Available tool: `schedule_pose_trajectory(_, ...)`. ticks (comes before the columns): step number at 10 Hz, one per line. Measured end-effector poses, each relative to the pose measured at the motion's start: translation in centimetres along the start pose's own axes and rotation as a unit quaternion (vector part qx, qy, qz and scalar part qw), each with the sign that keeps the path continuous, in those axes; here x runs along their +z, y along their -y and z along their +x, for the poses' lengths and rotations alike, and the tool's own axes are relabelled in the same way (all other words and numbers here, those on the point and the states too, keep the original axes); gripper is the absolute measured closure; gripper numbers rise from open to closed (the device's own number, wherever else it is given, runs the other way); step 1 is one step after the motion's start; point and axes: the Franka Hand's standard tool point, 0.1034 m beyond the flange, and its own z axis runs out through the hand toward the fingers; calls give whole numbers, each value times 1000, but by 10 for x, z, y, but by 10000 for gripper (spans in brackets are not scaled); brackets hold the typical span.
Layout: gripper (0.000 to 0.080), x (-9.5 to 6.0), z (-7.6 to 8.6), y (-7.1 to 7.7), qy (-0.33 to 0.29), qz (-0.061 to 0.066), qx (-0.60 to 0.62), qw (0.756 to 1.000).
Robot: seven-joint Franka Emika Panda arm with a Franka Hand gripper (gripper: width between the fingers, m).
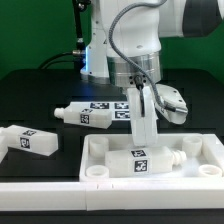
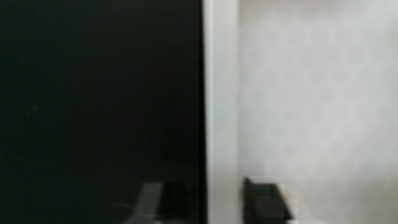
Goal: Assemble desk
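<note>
Pincer (image 1: 146, 140) (image 2: 208, 200) down over the far rim of the desk top (image 1: 95, 148) (image 2: 320, 100), closed on it.

We see the pincer fingers (image 2: 263, 200) closed in the wrist view, one on each side of the rim, so the rim is grasped. The desk top lies at the front of the black worktop (image 1: 40, 100), with one tagged leg (image 1: 140, 160) lying inside it just below the pincer. Another leg (image 1: 28, 140) lies off at the exterior view's left, and a third (image 1: 85, 113) behind the desk top. The exterior view cuts off the desk top's right end, the arm hides the fingertips there, and the wrist view is blurred, with no sockets visible.
</note>
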Motion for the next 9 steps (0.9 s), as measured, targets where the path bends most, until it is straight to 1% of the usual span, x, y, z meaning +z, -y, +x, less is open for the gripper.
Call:
schedule_pose_trajectory(1, 548, 0, 0, 0, 0, 0, 0, 1000)
schedule_pose_trajectory(2, 548, -1, -1, 0, 1, -1, -1, 1000)
schedule_pose_trajectory(3, 347, -8, -4, 0, 9, -6, -4, 1000)
schedule_pose_trajectory(4, 223, -16, -7, 3, 15, -4, -5, 1000)
schedule_pose_trajectory(5, 223, -25, -8, 8, 22, -5, -9, 1000)
schedule_pose_trajectory(6, 165, -37, -8, 22, 31, -1, -12, 999)
schedule_pose_trajectory(7, 153, -46, -4, 38, 34, 8, -25, 999)
schedule_pose_trajectory(8, 153, -50, 0, 50, 35, 16, -35, 999)
schedule_pose_trajectory(9, 150, -47, -1, 47, 34, 14, -36, 999)
